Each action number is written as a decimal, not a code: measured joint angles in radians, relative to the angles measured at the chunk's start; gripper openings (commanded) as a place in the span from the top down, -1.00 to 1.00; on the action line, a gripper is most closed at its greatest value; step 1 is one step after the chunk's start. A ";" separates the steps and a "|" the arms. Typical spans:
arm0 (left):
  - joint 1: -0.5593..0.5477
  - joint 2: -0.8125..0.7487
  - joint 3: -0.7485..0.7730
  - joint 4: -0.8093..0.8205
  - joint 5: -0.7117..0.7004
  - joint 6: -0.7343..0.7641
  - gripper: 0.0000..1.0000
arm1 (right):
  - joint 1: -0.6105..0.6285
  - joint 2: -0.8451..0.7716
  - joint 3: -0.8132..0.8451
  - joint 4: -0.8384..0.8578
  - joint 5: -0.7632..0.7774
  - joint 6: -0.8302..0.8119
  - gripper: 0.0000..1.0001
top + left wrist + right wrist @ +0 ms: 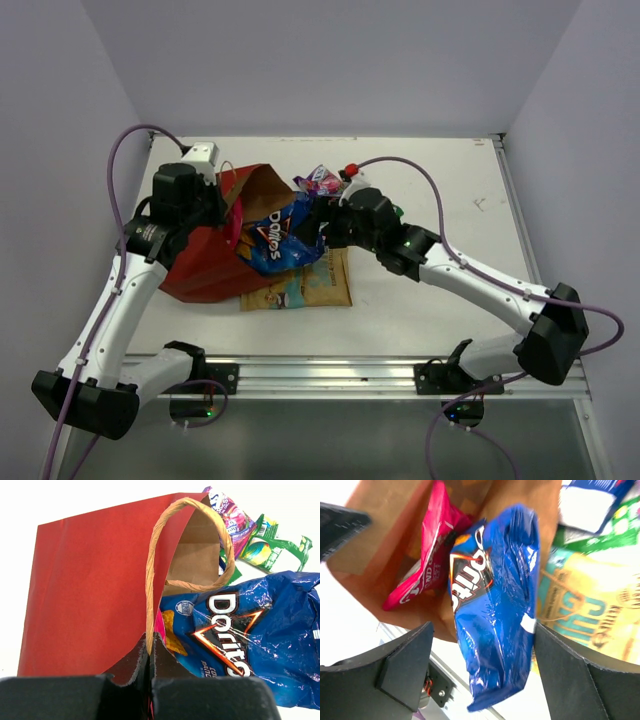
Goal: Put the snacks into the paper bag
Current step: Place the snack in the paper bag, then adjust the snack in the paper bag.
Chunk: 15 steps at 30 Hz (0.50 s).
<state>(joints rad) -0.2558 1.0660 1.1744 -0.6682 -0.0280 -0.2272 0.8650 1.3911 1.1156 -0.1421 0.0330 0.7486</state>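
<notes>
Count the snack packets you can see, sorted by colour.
Pink packet: 1
Blue packets: 2
Tan-gold packet: 1
Purple-pink packet: 1
Green packet: at least 1
Total: at least 6

The right gripper point(480, 630) stands with its jaws wide, one on either side of the blue packet point(495, 615). The packet's top end lies in the mouth of the brown bag point(385, 510), beside a pink packet point(432, 555) inside. A tan packet point(585, 610) lies on the right, with a green packet point(590, 535) above it.
</notes>
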 measured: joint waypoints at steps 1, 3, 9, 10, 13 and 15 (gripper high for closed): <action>0.000 0.000 0.000 0.000 -0.002 -0.002 1.00 | -0.009 -0.020 0.001 -0.012 0.000 -0.012 -0.68; 0.001 0.000 0.000 0.000 -0.004 -0.008 1.00 | -0.031 -0.053 0.001 -0.035 0.002 -0.032 -0.62; 0.018 0.000 0.002 0.001 -0.004 -0.026 1.00 | -0.111 -0.108 -0.040 -0.052 0.028 -0.039 -0.40; 0.021 0.000 0.002 0.001 -0.003 -0.027 1.00 | -0.125 -0.110 -0.060 -0.048 0.028 -0.034 -0.39; 0.025 0.000 0.002 0.003 -0.001 -0.029 1.00 | -0.160 -0.106 -0.128 -0.045 0.029 -0.013 -0.30; 0.027 0.000 0.002 0.005 0.001 -0.029 1.00 | -0.168 -0.098 -0.163 -0.045 0.028 0.000 -0.27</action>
<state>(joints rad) -0.2283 1.0657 1.1763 -0.6636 -0.0273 -0.2558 0.6968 1.2926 0.9527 -0.1867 0.0612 0.7490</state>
